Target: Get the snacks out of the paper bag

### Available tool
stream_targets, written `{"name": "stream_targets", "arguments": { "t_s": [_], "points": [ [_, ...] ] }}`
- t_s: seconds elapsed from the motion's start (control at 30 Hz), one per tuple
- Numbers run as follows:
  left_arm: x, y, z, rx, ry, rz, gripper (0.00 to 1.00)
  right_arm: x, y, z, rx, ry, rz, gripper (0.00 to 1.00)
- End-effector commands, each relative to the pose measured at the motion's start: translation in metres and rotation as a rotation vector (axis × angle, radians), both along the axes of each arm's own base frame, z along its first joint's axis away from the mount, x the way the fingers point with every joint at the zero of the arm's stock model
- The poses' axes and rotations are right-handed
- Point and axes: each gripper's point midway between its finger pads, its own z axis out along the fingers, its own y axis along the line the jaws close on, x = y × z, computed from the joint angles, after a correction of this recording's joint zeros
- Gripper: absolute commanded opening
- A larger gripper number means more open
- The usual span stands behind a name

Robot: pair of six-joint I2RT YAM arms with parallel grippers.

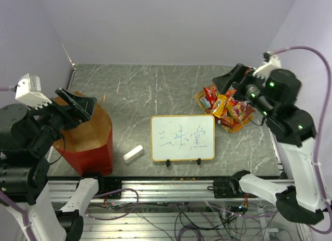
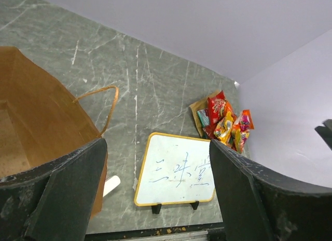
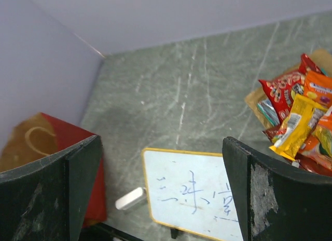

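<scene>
Already snacks [image 1: 228,108] sit by the right table [image 1: 155,90] edge, paper bag [image 1: 96,145] opposite.

The grey-green marbled table [image 1: 155,90] carries four items: the red paper bag [image 1: 93,152] upright at 8 o'clock, a white eraser block [image 1: 133,154] at 7 o'clock, the framed whiteboard [image 1: 182,137] just right of centre, and the snacks [image 1: 226,108] heaped at 2 o'clock.

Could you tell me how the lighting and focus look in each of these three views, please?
Top external: soft, even light, no harsh glare, whiteboard writing legible. Left wrist: the fingers loom dark and slightly soft up close, table behind sharp. Right wrist: fingers likewise dark, snacks bright and fairly sharp.
</scene>
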Motion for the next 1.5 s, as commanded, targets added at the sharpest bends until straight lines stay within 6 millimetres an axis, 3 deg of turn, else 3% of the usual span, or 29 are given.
{"name": "stream_targets", "arguments": {
  "t_s": [0.0, 0.17, 0.4, 0.63, 0.87, 1.47],
  "points": [
    [-0.020, -0.008, 0.009, -0.017, -0.030, -0.045, 0.91, -0.025, -0.008, 0.025, 0.064, -0.041, 0.001, 1.00],
    [-0.025, -0.018, 0.019, -0.070, -0.086, -0.085, 0.91, -0.050, -0.030, 0.040, 0.076, -0.078, -0.051, 1.00],
    [-0.023, -0.023, 0.038, -0.058, -0.113, -0.123, 0.91, -0.077, -0.056, 0.045, 0.082, -0.092, -0.122, 1.00],
    [-0.022, -0.027, 0.040, -0.105, -0.153, -0.135, 0.92, -0.091, -0.069, 0.055, 0.088, -0.109, -0.153, 1.00],
    [-0.016, -0.028, 0.041, -0.089, -0.141, -0.144, 0.91, -0.095, -0.075, 0.056, 0.083, -0.118, -0.170, 1.00],
    [-0.012, -0.022, 0.032, -0.104, -0.139, -0.104, 0.91, -0.084, -0.081, 0.060, 0.066, -0.133, -0.221, 1.00]
  ]
}}
